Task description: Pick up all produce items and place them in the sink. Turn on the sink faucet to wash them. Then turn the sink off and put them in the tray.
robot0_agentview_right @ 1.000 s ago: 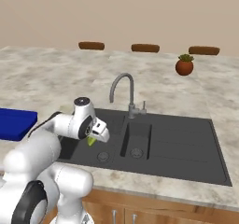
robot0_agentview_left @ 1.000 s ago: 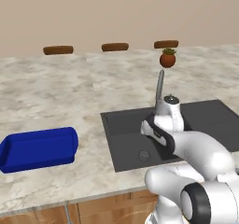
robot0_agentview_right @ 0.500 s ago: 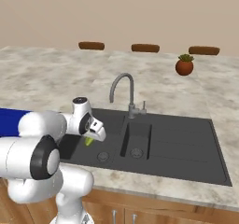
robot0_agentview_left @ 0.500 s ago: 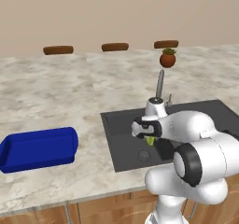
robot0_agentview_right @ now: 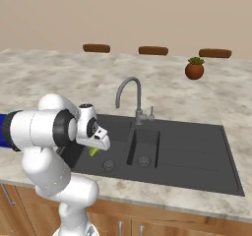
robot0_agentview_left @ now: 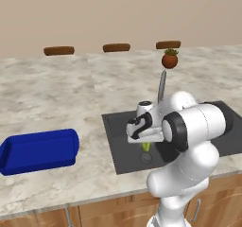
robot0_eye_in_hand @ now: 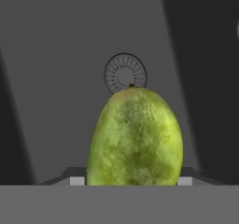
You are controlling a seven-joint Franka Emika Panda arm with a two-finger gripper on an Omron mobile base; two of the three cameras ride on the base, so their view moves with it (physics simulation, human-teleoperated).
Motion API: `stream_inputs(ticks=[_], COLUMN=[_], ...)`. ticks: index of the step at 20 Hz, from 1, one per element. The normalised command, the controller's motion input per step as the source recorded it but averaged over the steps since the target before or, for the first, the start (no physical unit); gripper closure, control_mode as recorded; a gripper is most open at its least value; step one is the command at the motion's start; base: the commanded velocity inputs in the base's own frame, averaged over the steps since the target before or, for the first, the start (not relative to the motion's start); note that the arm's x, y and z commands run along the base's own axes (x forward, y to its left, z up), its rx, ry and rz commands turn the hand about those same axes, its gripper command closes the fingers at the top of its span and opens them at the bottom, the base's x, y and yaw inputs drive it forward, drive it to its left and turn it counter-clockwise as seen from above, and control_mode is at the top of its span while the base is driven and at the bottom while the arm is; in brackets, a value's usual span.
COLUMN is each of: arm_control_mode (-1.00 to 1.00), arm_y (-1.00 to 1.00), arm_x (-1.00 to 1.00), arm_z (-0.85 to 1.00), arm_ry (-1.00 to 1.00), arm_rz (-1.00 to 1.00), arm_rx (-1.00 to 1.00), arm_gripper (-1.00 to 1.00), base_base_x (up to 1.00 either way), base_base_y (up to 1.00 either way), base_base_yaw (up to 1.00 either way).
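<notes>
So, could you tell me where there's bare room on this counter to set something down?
Free: the marble between the blue tray and the sink, the wide stretch behind them up to the potted plant, and the sink's flat drainboard. Crowded: the left basin, where the gripper holds the yellow-green fruit above the drain, near the faucet.

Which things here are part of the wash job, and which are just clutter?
Job:
- yellow-green fruit, held in the gripper over the sink
- sink
- faucet
- blue tray

Lying about:
- potted plant
- three brown stool tops beyond the counter
</notes>
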Motion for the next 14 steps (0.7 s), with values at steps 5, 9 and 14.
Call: stream_inputs(ticks=[5,9,14], arm_control_mode=[-1.00,-1.00,-1.00], arm_y=[-0.02,0.00,0.00], arm_x=[0.08,0.14,0.21], arm_z=[-0.45,-0.35,-0.28], arm_ry=[0.06,0.06,0.05], arm_rz=[0.00,0.00,0.00], arm_rx=[0.00,0.00,0.00], arm_gripper=[1.00,1.00,1.00], base_base_x=[0.00,0.00,0.00], base_base_y=[0.00,0.00,0.00], base_base_yaw=[0.00,0.00,0.00])
